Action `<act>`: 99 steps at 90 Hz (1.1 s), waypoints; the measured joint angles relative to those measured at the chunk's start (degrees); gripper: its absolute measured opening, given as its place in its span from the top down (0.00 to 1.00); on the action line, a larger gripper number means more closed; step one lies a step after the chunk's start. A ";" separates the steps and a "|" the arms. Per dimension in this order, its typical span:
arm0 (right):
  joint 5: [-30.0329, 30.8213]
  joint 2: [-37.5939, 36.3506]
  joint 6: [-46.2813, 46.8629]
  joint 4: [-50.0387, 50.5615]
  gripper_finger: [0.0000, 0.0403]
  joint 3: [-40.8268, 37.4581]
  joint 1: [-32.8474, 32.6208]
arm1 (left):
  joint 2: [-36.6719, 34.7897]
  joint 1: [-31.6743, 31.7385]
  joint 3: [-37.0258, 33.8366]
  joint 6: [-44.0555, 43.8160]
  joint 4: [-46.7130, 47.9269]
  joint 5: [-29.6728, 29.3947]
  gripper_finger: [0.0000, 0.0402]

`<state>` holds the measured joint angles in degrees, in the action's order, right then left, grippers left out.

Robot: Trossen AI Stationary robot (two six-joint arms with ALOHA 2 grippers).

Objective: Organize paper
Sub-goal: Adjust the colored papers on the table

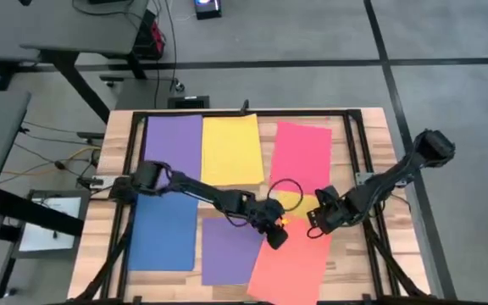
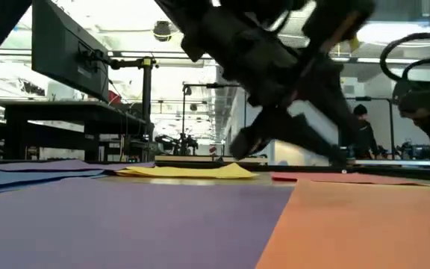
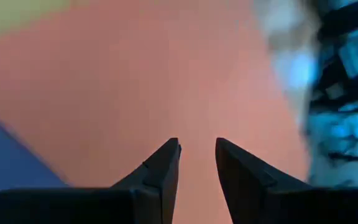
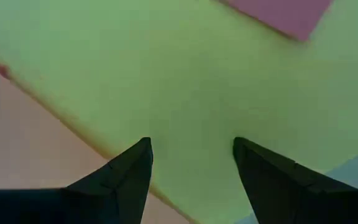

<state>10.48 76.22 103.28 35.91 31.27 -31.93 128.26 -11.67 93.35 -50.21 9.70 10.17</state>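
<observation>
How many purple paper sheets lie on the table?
2: one thin purple paper sheet at the far left, beside the yellow paper sheet; another at the near middle. More may be hidden.

sheets (image 1: pixel 232 149) lying flat across table (image 1: pixel 89 237), far row of three side by side, near row of three before it | one small sheet (image 1: pixel 297 201) lying between the rows | left gripper (image 1: pixel 275 235) hanging over near right sheet (image 1: pixel 291 267) | right gripper (image 1: pixel 320 213) sitting just right of it, over the small sheet

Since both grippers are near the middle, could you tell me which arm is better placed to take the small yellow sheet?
Probably the right: the right gripper hangs open directly over the yellow sheet, while the left gripper faces the orange sheet.
</observation>
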 joint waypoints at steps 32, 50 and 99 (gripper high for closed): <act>-1.16 3.74 -0.06 -22.26 0.46 -0.09 -1.70 | -0.27 3.22 2.27 15.52 19.35 0.00 0.78; -1.60 1.19 -0.20 -24.33 0.46 -0.31 -1.93 | -2.02 4.33 2.26 20.78 22.82 -0.76 0.77; 4.07 -10.16 -2.84 4.19 0.46 -1.38 -0.60 | -2.68 -3.71 6.78 9.37 22.60 -6.72 0.77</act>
<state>14.55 66.06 100.44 40.09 29.89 -32.53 125.57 -15.38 100.12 -40.84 32.30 3.45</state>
